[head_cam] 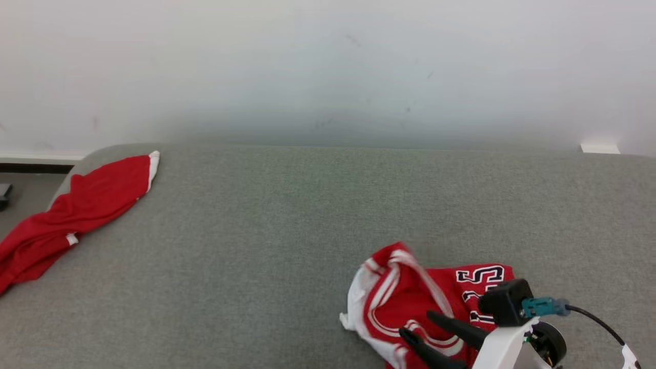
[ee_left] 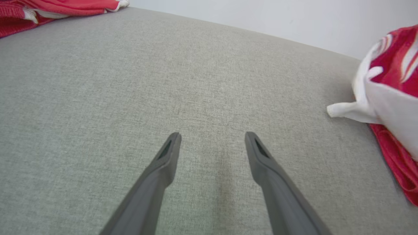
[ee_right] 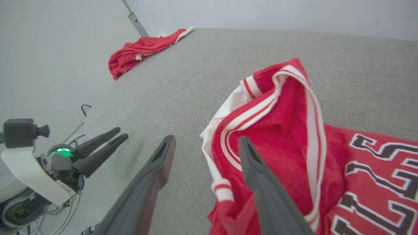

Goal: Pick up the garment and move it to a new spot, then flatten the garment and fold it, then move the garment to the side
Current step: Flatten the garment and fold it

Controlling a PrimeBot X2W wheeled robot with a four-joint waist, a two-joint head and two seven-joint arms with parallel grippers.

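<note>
Head view: grey cloth-covered table [head_cam: 256,230] against a white wall [head_cam: 328,61]. The task garment, a red jersey [head_cam: 405,292] with white trim and black lettering, lies crumpled at the near right of the table. The right gripper [head_cam: 416,324] is over the jersey's near part with its fingers spread and nothing pinched; contact unclear. A second red cloth [head_cam: 77,210] lies at the far left edge, well apart.

Left wrist view: the left gripper [ee_left: 213,135] is wide open above bare table, holding nothing. The jersey's white edge is off to the right, the red cloth at top left.

Right wrist view: the right gripper's fingers are apart, one in front of the jersey's bunched collar, the other over bare table. The left gripper is at lower left, open, beside the table edge.
</note>
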